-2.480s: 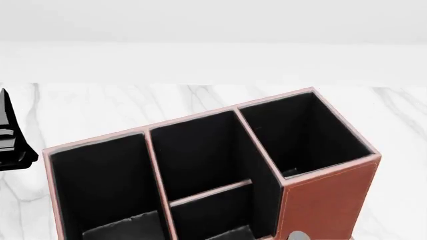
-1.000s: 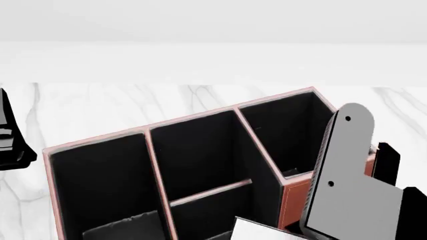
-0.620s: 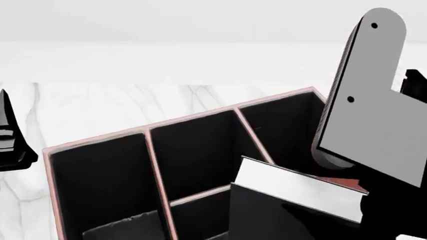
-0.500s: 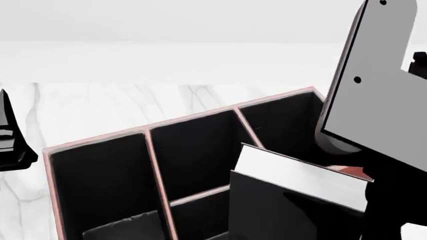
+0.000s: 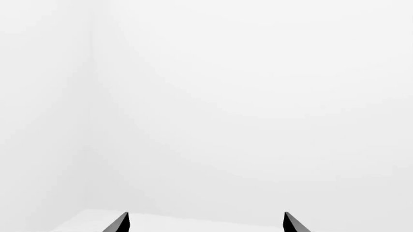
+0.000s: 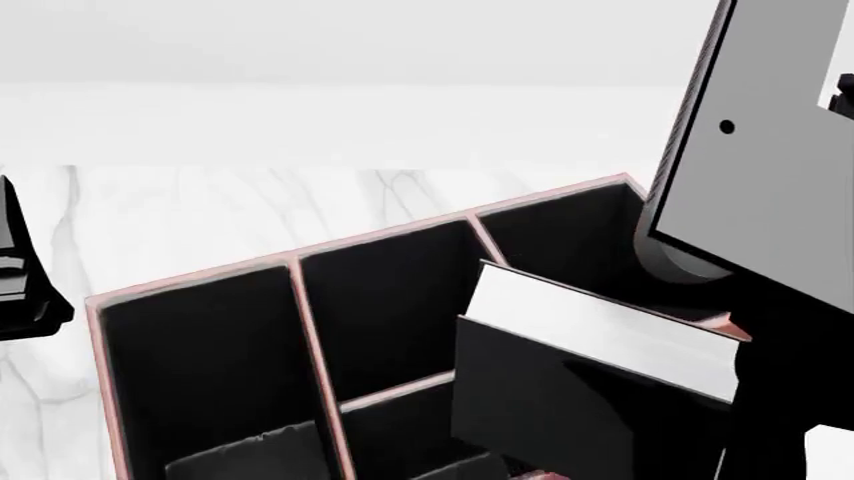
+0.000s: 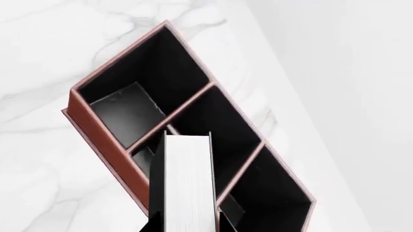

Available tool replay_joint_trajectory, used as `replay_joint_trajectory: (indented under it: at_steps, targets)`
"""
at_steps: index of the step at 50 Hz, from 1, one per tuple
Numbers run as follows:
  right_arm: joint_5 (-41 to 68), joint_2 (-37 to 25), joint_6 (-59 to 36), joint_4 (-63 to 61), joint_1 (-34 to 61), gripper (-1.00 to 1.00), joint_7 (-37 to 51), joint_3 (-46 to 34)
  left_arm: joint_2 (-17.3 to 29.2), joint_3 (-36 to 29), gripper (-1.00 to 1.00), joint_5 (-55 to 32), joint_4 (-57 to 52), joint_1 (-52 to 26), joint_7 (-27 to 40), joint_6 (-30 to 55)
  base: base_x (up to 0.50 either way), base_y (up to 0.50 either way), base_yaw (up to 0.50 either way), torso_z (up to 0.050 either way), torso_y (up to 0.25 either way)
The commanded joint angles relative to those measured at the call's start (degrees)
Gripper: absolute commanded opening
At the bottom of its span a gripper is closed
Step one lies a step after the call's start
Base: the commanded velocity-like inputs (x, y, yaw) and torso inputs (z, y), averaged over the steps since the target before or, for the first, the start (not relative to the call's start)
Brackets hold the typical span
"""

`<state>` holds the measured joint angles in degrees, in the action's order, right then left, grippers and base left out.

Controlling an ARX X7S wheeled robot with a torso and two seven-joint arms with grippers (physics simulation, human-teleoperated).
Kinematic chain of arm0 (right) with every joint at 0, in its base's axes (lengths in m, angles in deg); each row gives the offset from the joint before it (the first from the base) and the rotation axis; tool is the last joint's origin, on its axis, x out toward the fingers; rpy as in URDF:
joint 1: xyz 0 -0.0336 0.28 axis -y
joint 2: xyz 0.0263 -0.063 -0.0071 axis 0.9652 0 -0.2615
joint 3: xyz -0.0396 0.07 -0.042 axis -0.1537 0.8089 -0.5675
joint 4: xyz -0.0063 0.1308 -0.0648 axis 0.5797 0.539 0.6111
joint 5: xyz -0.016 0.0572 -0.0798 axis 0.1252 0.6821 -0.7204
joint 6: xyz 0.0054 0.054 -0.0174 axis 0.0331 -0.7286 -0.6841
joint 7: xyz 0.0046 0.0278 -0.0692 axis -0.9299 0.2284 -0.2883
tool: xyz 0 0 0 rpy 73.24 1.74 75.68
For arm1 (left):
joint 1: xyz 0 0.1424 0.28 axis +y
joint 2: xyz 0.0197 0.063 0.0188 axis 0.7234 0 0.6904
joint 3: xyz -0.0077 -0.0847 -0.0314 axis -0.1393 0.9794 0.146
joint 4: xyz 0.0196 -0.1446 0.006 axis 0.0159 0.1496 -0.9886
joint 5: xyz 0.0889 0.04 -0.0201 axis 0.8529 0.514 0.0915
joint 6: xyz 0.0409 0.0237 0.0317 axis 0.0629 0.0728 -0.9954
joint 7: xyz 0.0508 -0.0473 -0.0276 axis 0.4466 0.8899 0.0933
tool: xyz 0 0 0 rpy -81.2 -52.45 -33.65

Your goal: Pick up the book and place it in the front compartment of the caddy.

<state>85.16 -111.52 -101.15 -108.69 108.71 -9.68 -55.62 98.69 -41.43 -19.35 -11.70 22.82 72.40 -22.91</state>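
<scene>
Though lately lower, book (image 6: 601, 335) above caddy (image 6: 387, 245).

The caddy (image 6: 200, 300) sits on the surface (image 6: 160, 215). The book (image 6: 587, 345) is up in the air over its right side, in the right hand (image 7: 184, 227). The left hand (image 6: 20, 275) is off to the left.

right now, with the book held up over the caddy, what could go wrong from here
1. The book hangs tilted above the caddy, over the divider between cells; lowered like this, it could catch on a rim.
2. It could drop into a back cell rather than the front compartment.
3. The right gripper's hold is hidden, so the book might slip.
</scene>
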Motion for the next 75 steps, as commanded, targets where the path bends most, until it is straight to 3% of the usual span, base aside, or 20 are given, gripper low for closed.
replay_joint_trajectory:
  at_steps: [1,10,12,16,23,42,48,53,62,68,75]
  targets:
    - [-2.70,0.70,1.86,0.33,0.77,-1.00,0.15,1.81,-0.89,0.93,1.00,1.91,0.47,0.11,-0.70,-2.28,0.00,0.00,0.00,0.000,0.000]
    - [-2.64,0.68,1.88,0.35,0.79,-1.00,0.21,1.78,-0.76,0.84,1.00,1.77,0.50,0.12,-0.55,-2.37,0.00,0.00,0.00,0.000,0.001]
    - [-4.85,1.08,6.38,2.55,3.83,-1.00,-3.03,-0.93,-0.75,1.12,1.00,1.49,0.27,0.10,-0.42,-2.23,0.00,0.00,0.00,0.000,0.000]
    - [-14.84,2.76,16.56,10.65,11.73,-1.00,-12.73,-13.74,-0.73,1.10,1.00,1.45,0.59,0.12,-0.51,-2.54,0.00,0.00,0.00,0.000,0.000]
    - [-26.30,8.77,33.59,27.75,19.88,-1.00,-24.97,-24.88,-0.46,1.54,1.00,1.15,0.70,0.07,-0.37,-2.53,0.00,0.00,0.00,0.000,0.001]
    - [-30.39,25.72,66.66,72.01,24.50,-1.00,-37.21,-32.84,0.08,1.45,1.00,0.98,0.75,-0.34,0.01,-2.41,0.00,0.00,0.00,0.000,0.001]
    - [-20.32,32.20,78.58,90.44,28.13,-1.00,-37.65,-43.93,0.06,1.09,1.00,1.08,0.87,-0.34,0.13,-2.51,0.00,0.00,0.00,0.000,0.000]
    - [-1.53,37.89,88.62,103.95,30.48,-1.00,-37.71,-63.49,0.16,1.05,1.00,1.01,0.68,-0.32,0.30,-2.41,0.00,0.00,0.00,0.004,0.002]
    - [27.98,43.35,97.71,110.91,30.04,-1.00,-37.72,-92.63,0.28,0.75,1.00,1.03,0.53,-0.30,0.52,-2.34,0.00,0.00,0.00,0.000,0.001]
    - [36.16,44.86,99.60,112.65,29.34,-1.00,-37.72,-99.69,0.40,0.75,1.00,0.96,0.44,-0.21,0.62,-2.31,0.00,0.00,0.00,0.000,0.002]
    - [38.77,45.83,100.41,113.38,28.63,-1.00,-37.67,-100.86,0.56,0.84,1.00,0.86,0.45,-0.22,0.76,-2.28,0.00,0.00,0.00,0.000,0.001]
